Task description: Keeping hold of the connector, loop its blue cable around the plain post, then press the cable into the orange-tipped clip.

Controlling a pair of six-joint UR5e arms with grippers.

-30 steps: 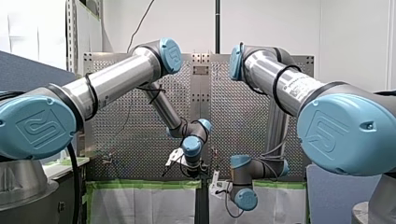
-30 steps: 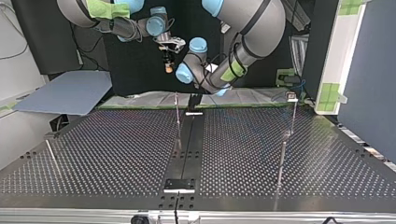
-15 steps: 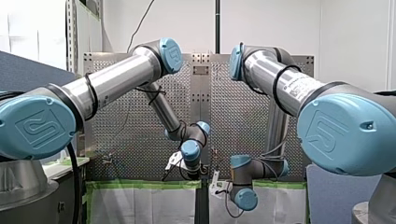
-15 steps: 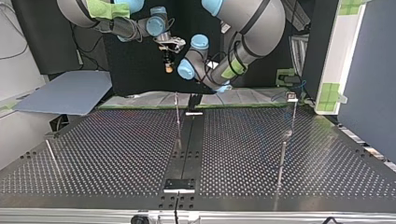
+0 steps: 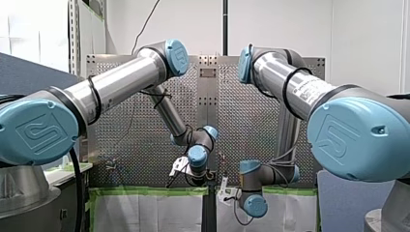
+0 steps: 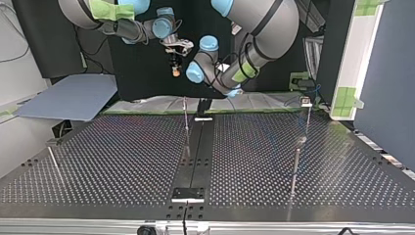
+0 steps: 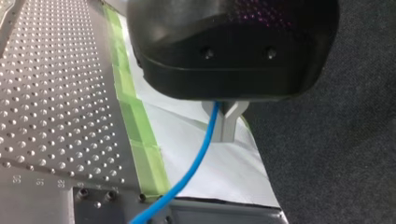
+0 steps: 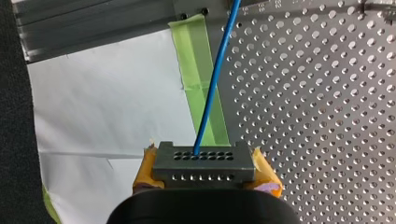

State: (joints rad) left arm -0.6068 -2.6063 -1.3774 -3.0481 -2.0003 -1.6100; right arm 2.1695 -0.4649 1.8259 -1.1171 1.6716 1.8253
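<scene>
Top view takes in a perforated metal table (image 6: 122, 156) with a dark strip (image 6: 198, 147) down its middle and thin metal posts (image 6: 186, 128) standing on it; a black backdrop (image 6: 142, 73) hangs behind the arms. Under both wrists the table's edge carries green tape (image 8: 198, 70), then a white sheet (image 8: 102, 102), then dark carpet (image 7: 336, 154).

The connector (image 8: 203, 163) is a small grey block with two rows of holes. A blue cable (image 8: 215, 88) leaves one hole in its upper row. It runs straight ahead of my right gripper (image 8: 204, 176), across the tape and over the perforated plate. That gripper is closed on the connector, one yellow pad (image 8: 265, 179) pressed to each end of the block.

My left gripper (image 7: 226, 123) is black, and its metal fingers (image 7: 229, 133) are drawn together at the tips with the cable caught between them; the cable then curves away ahead of it.

In the front view my left arm (image 5: 121, 77) folds down with its wrist low, just beside the wrist of my right arm (image 5: 290, 82).
</scene>
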